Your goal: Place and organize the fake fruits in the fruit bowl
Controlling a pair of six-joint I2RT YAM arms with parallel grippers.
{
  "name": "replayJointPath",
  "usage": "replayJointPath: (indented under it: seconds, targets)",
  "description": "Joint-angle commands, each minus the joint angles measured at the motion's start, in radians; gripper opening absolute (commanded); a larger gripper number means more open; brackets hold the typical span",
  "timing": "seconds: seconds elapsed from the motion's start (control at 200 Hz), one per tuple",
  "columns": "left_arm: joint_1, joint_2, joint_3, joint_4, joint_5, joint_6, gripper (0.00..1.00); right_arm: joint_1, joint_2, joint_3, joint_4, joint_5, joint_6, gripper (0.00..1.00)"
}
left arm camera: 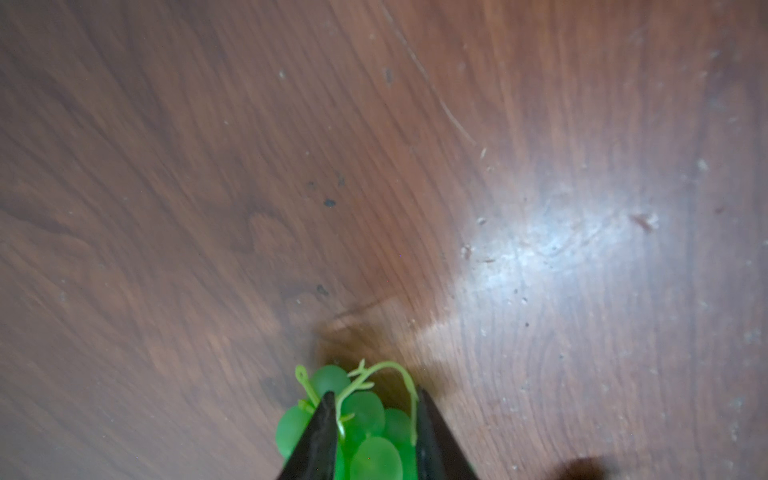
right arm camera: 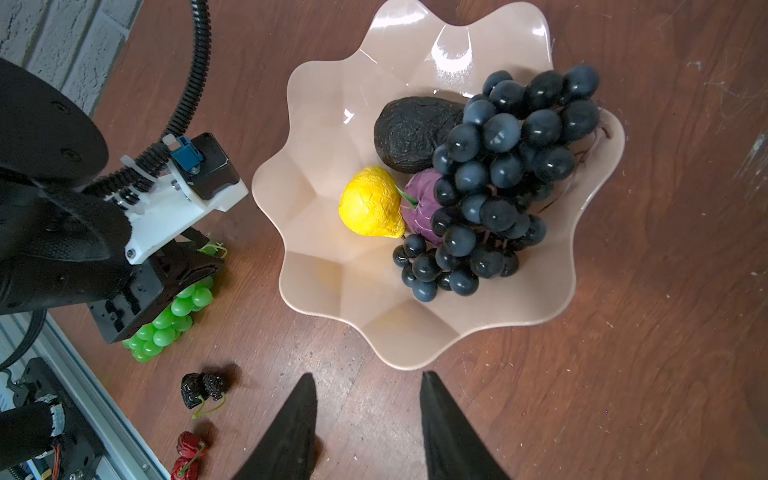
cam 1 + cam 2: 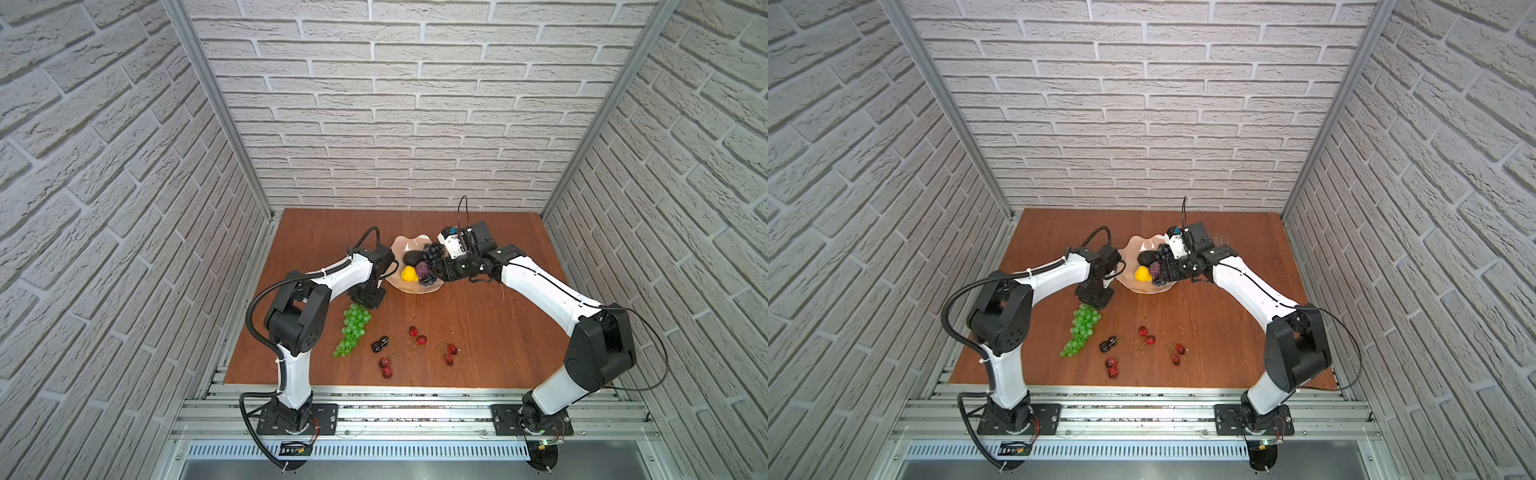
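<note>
The bowl [image 2: 332, 124] is seen to be partly filled: the avocado [image 2: 411, 133], lemon [image 2: 370, 201], purple fruit [image 2: 419, 199] and dark grapes [image 2: 507, 166] are lying in it, crowded to one side. Left out on the table [image 3: 498, 324] are the green grapes [image 3: 353, 328], the berries [image 3: 380, 344] and the scattered cherries [image 3: 422, 340], so roughly half the work is judged done. The left gripper [image 1: 376, 392] is lowered over the stem end of the green grapes, its jaws astride the top grapes; whether they are pinched cannot be told. The right gripper [image 2: 368, 374] is held apart and empty just beside the bowl's rim.
</note>
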Motion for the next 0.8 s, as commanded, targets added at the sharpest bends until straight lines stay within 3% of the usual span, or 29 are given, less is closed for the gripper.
replayJointPath:
  seconds: [0.0, 0.125, 0.25, 0.465, 0.63, 0.795]
  targets:
    - [0.008, -0.003, -0.014, -0.007, -0.009, 0.004, 0.27, 0.0, -0.002, -0.01, 0.029, -0.012, -0.001, 0.43]
    - [0.008, -0.021, -0.014, -0.01, -0.015, 0.003, 0.12, 0.0, 0.0, -0.007, 0.03, -0.016, 0.0, 0.43]
    - [0.009, -0.042, -0.018, -0.011, -0.036, 0.004, 0.05, 0.0, -0.002, -0.005, 0.031, -0.018, 0.001, 0.43]
    - [0.013, -0.08, -0.03, -0.003, -0.05, 0.013, 0.0, 0.0, -0.001, -0.012, 0.036, -0.021, 0.006, 0.42]
    - [0.013, -0.082, -0.014, -0.022, 0.006, 0.077, 0.28, 0.0, -0.003, -0.01, 0.041, -0.017, 0.005, 0.43]
    - [0.001, -0.057, 0.007, -0.032, 0.007, 0.098, 0.44, 0.0, -0.004, -0.013, 0.048, -0.02, 0.011, 0.43]
